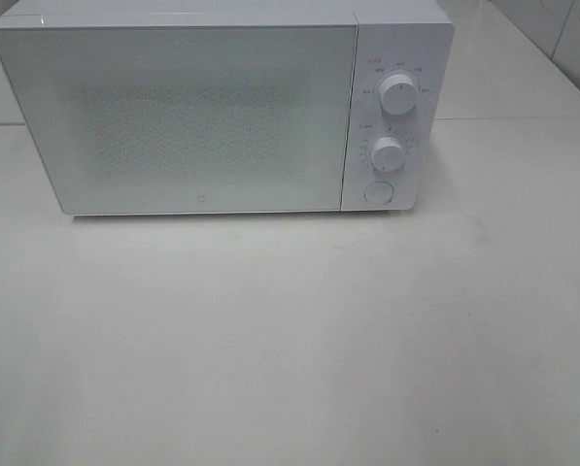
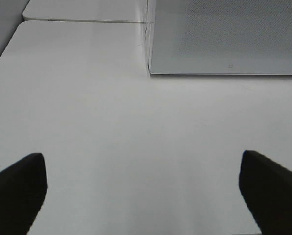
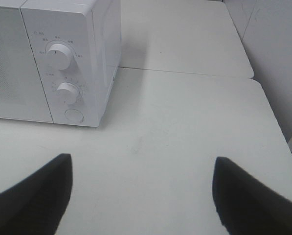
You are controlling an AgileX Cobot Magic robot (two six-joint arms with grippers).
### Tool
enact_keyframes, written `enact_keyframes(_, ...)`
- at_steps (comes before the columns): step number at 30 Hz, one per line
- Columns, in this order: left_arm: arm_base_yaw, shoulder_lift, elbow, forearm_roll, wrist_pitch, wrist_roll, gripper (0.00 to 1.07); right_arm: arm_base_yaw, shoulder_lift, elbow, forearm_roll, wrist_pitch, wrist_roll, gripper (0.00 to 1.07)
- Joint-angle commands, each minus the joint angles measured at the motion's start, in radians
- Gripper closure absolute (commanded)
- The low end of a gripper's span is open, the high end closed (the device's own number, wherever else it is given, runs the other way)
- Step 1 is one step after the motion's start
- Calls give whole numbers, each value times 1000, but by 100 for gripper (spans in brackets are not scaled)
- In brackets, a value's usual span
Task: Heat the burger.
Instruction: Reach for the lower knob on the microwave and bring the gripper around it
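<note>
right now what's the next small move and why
Probably ease the right claw toward the round button below the lower knob, likely the door release. The microwave door is shut, no burger is in view, and that claw is open, empty and on the button's side.

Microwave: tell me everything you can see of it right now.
The microwave is a white box, its frosted dotted door shut. Its right panel carries a white upper dial and lower dial above a round button. It stands upright at the back of the white table, touching nothing else. Its inside is hidden.
</note>
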Motion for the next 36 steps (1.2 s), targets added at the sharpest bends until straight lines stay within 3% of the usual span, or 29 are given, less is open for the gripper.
enact_keyframes(1, -1, -23, 0, -9, -11, -7, 7, -3, 77, -3, 5, -85, -6, 31)
enact_keyframes(36, -1, -23, 0, -9, -11, -7, 7, -3, 623, -3, -27, -749, 40, 31)
